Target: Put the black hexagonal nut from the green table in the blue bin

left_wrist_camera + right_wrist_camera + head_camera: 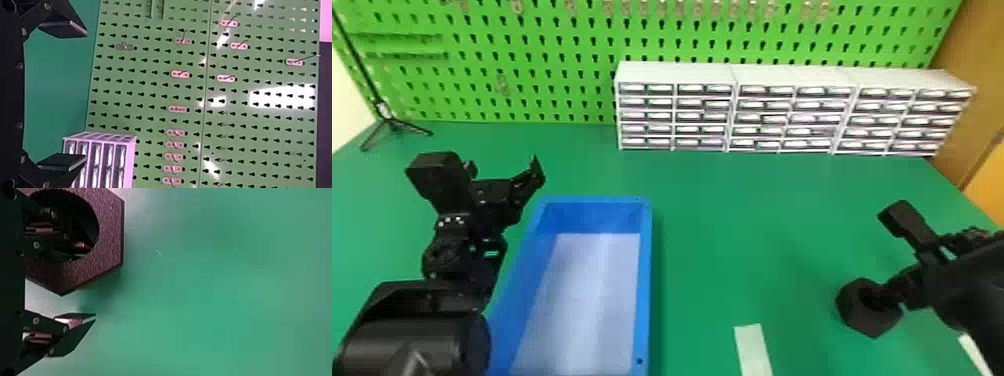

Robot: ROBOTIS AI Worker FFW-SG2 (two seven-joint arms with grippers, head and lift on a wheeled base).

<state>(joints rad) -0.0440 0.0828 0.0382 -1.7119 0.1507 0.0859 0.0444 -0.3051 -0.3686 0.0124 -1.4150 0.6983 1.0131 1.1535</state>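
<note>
Right wrist view: the right gripper (89, 284) straddled a wall of the black hexagonal nut (109, 233), jaws parted. Well to the nut's left, the left gripper (85, 96) had empty, spread jaws.

1. Left arm (414, 335), black: entered from the head view's lower left corner, extended forward, bent at the wrist joints (457, 255).
2. Left claw (502, 162): aimed forward; two flat fingers (62, 29) spread wide.
3. Right arm (977, 285), black: entered from the right edge, angled inward.
4. Right claw (884, 295): pointed downward and inward; two fingers set apart, their tips separated.
</note>
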